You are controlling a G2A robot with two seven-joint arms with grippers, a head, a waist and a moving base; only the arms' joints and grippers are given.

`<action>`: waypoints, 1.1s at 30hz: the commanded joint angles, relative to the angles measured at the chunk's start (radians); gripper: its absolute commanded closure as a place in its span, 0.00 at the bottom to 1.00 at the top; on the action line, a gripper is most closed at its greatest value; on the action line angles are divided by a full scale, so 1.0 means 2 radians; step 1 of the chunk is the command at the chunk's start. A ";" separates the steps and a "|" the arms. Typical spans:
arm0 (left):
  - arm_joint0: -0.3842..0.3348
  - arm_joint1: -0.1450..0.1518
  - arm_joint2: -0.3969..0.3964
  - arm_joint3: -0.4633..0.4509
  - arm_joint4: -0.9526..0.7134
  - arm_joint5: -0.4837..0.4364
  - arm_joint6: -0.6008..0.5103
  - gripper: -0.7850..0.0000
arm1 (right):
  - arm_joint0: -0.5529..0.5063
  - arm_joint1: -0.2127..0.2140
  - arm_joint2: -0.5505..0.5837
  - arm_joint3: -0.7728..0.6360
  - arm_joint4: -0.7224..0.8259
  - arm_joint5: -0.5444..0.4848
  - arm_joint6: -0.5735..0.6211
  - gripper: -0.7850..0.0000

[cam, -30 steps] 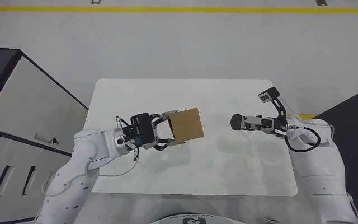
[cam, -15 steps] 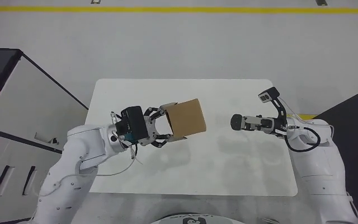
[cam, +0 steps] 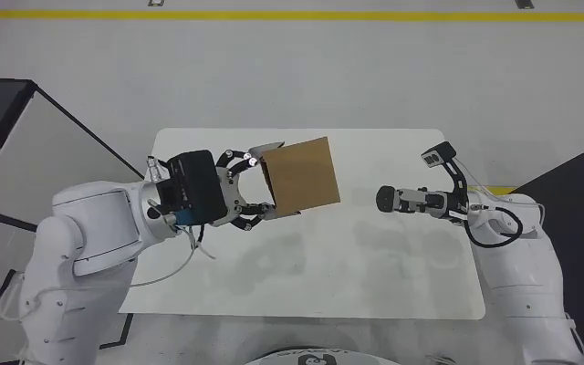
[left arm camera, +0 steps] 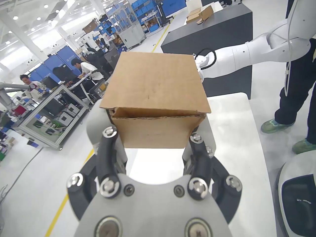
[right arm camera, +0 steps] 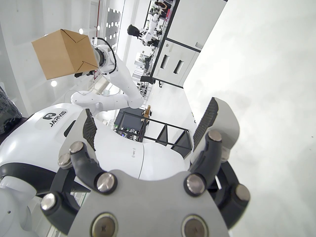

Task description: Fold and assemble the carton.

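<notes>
White table (cam: 365,274) on a pale floor, yellow line (cam: 292,15) along the far side.

Top view: left gripper (cam: 266,182) clamped on the carton (cam: 301,173), fingers on two opposite sides of its near end, brown box reaching straight out ahead of the fingertips. Right gripper (cam: 387,198) well apart from it, pointed toward the carton across bare tabletop.

Left wrist view: carton (left arm camera: 154,92) directly in front of the left gripper (left arm camera: 153,134), pinched at its near end between both fingers (left arm camera: 108,146). Table (left arm camera: 234,134) below and beyond the box. Right arm (left arm camera: 246,55) farther off behind it.

Right wrist view: right gripper (right arm camera: 148,122) spread wide, ribbed pads (right arm camera: 206,122) apart with only air between. Carton (right arm camera: 61,55) far ahead, raised clear of the table (right arm camera: 259,50), folded flaps showing on one face.
</notes>
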 commanded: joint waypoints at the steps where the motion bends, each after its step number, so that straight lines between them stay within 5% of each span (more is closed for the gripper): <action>1: 0.000 0.000 0.000 0.000 0.000 0.000 -0.001 1.00 | 0.000 0.000 0.000 0.000 0.000 0.000 0.000 0.00; 28: 0.000 0.000 0.000 0.000 0.000 0.000 -0.001 1.00 | 0.000 0.000 0.000 0.000 0.000 0.000 0.000 0.00; 33: 0.005 0.001 0.010 0.015 -0.069 0.034 -0.011 1.00 | 0.000 0.000 0.000 0.000 0.000 0.000 0.000 0.00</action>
